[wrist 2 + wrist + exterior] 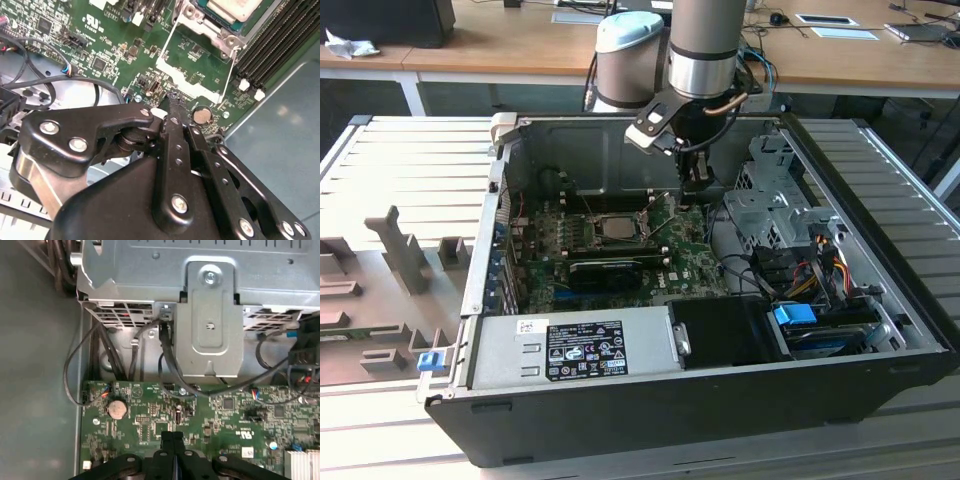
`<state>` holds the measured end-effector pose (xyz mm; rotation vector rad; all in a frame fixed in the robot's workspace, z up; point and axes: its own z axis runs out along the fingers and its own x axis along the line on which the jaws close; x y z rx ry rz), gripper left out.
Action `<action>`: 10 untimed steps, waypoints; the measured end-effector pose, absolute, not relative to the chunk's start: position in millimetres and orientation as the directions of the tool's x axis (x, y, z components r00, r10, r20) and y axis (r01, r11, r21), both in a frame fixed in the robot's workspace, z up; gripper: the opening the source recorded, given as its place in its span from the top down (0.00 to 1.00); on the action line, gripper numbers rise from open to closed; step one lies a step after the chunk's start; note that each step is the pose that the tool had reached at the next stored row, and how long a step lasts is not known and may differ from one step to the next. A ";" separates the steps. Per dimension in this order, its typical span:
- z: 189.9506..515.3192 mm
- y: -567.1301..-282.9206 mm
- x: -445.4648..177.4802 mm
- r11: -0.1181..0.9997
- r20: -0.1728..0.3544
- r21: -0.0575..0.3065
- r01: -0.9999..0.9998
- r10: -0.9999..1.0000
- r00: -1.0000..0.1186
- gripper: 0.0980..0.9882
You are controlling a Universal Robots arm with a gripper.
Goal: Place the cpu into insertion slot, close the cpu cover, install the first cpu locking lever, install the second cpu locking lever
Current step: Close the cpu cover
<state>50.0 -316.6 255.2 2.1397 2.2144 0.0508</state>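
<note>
The cpu [617, 228] lies flat in the insertion slot [642, 240] on the green board, and its pale top [231, 9] also shows in the second wrist view. The silvery cpu cover [200, 24] appears to stand open beside it. Two thin wire locking levers [169, 44] [229, 75] stick up from the socket, also seen in the exterior view [667, 226]. My gripper [697, 188] hangs low over the board on the socket's side toward the exterior view's right. It is shut [172, 102] with nothing between its black fingers [172, 439].
A coin battery [116, 409] sits on the board close to the fingertips. A grey metal drive cage [210, 315] and loose black cables [167, 357] stand just beyond them. A long black card [615, 270] and the power supply [570, 348] lie nearer the case front.
</note>
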 end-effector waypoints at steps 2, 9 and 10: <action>253.7 -316.6 49.8 0.035 -0.021 0.063 0.997 0.999 -0.034 0.99; 251.4 -316.6 43.9 0.036 -0.019 0.031 0.999 0.999 -0.036 0.99; 251.0 -316.6 41.7 0.036 -0.019 0.030 0.999 0.999 -0.036 0.99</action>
